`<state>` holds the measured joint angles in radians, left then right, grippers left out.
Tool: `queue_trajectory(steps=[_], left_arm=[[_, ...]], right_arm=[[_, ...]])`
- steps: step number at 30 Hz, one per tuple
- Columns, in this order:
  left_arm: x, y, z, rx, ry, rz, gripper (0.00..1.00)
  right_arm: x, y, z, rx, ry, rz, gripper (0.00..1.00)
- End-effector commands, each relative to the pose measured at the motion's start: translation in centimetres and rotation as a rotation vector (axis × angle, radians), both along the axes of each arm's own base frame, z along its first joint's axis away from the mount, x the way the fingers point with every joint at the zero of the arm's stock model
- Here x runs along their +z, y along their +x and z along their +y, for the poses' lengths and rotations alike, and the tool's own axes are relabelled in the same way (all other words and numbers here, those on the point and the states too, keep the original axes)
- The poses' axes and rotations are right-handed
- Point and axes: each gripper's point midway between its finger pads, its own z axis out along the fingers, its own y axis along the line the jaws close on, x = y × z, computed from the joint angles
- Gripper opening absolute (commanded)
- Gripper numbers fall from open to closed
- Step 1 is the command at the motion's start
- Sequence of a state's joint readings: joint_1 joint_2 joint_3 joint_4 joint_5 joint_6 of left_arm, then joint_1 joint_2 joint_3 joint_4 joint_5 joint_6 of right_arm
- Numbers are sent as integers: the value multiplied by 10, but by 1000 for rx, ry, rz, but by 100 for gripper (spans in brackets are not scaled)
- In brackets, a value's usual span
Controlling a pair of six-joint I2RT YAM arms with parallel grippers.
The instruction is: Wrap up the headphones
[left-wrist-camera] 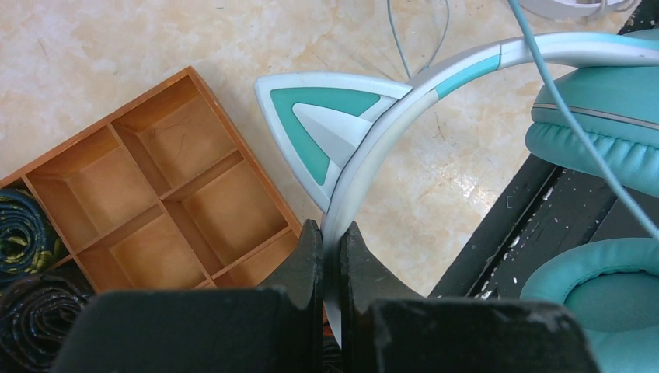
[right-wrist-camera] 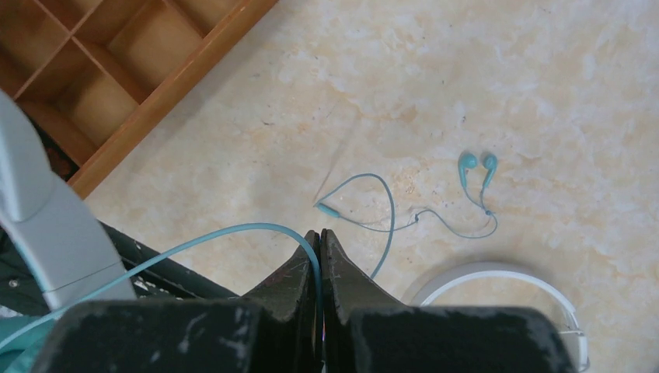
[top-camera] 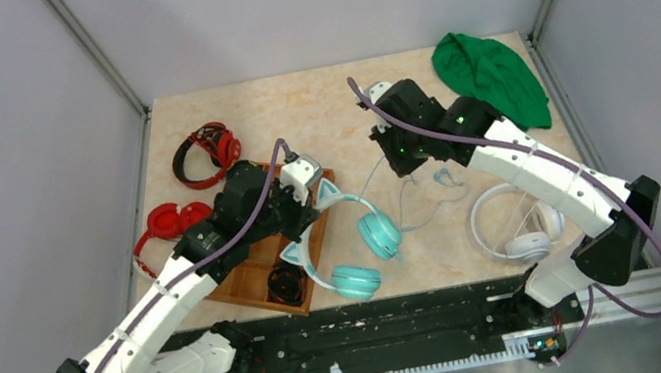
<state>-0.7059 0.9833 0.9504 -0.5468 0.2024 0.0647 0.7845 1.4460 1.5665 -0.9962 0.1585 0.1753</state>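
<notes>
The headphones (top-camera: 355,281) are held by the left hand (left-wrist-camera: 332,249), clamped on the stiff-looking, light headband (left-wrist-camera: 365,167) under a cat ear. The right hand (right-wrist-camera: 319,252) pinches their thin, limp cable (right-wrist-camera: 233,228), likely slippery. A wooden tray (left-wrist-camera: 243,148) crowds the left hand's left side; bare table (right-wrist-camera: 505,78) lies ahead of the right hand.

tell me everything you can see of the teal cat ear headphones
Over-ear headphones, mint-teal padded ear cups, pale grey plastic-looking headband with two pointed cat ears. The left gripper has its jaws shut on the headband beside one ear; the right gripper pinches their thin teal cable. The cups sit by the table's near edge, beside the wooden tray.
</notes>
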Motion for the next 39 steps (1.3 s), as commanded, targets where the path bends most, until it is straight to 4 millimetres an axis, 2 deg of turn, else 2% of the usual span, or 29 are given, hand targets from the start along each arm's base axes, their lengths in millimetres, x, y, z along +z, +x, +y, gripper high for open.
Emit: queue_trajectory(steps=[1,8,16,23,28,33,39], left_arm=[[39,-4,-12,-53,-121,-87,0],[49,-8,-15,-76,-151,-93,0],[66,-18,-25,-141,-224,-111,0],[82,-18,-29,-142,-279,-128,0],[108,-18,-28,-103,-365,-153,0],[136,-8,-21,1,-466,-200,0],[160,-4,-23,35,-545,-204,0]], right_arm=[[13,1,-6,-42,69,-52,0],[21,-9,-30,-101,102,-94,0],[21,-12,-64,-177,84,-117,0],[19,-13,-75,-214,86,-134,0],[19,-22,-71,-195,178,-162,0],[29,-36,-43,-51,398,-231,0],[28,-40,-33,-10,477,-255,0]])
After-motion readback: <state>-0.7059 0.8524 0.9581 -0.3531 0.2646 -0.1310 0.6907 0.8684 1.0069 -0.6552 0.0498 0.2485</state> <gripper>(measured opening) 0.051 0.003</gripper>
